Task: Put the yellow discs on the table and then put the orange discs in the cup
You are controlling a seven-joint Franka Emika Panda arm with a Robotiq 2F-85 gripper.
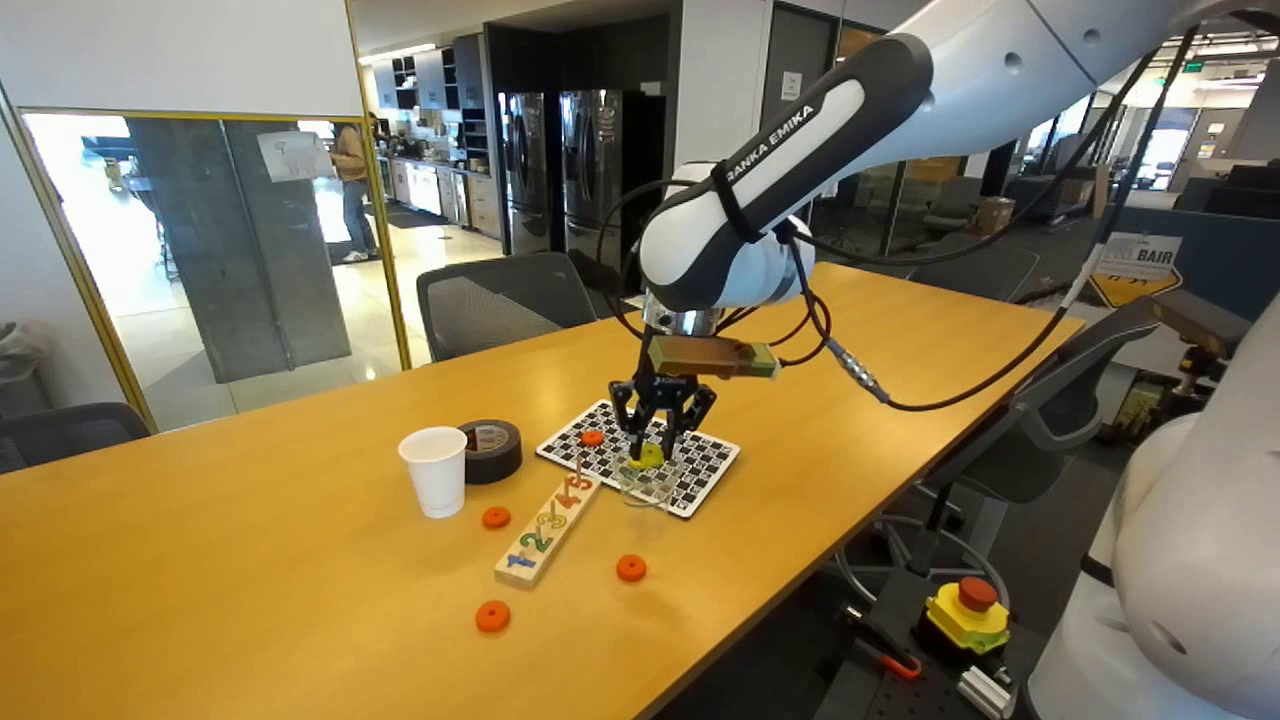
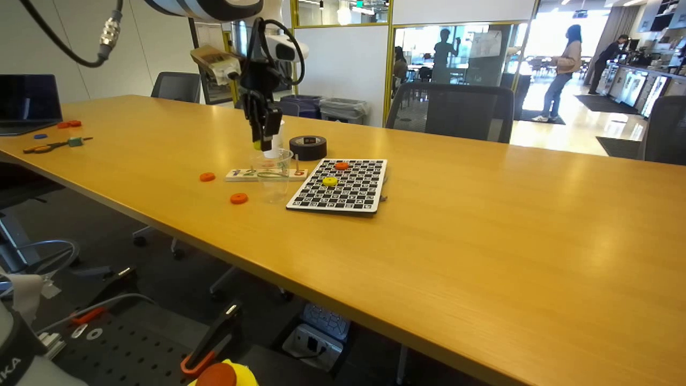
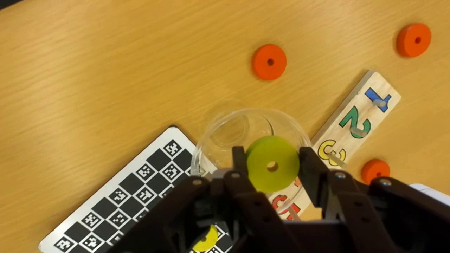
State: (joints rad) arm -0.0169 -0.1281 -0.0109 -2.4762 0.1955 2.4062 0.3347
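My gripper (image 3: 272, 160) is shut on a yellow disc (image 3: 272, 179), pinched between its black fingers by the rim, above the mouth of a transparent plastic cup (image 3: 204, 154). Another yellow disc (image 2: 330, 182) lies on the checkered board, partly hidden by the gripper in the wrist view. The white cup (image 1: 435, 475) stands upright on the table (image 1: 300, 590); the gripper partly covers it in an exterior view (image 2: 272, 153). Orange discs lie about: one on the board (image 1: 592, 438), others on the table, such as the orange disc (image 3: 269, 62) and the orange disc (image 1: 492, 616).
The checkered board (image 2: 353, 198) lies beside the transparent cup. A wooden number board with upright pegs (image 1: 545, 535) sits close by. Black tape (image 1: 493, 452) stands against the white cup. A laptop (image 2: 29, 102) and scissors (image 2: 45, 148) are at the table's far end.
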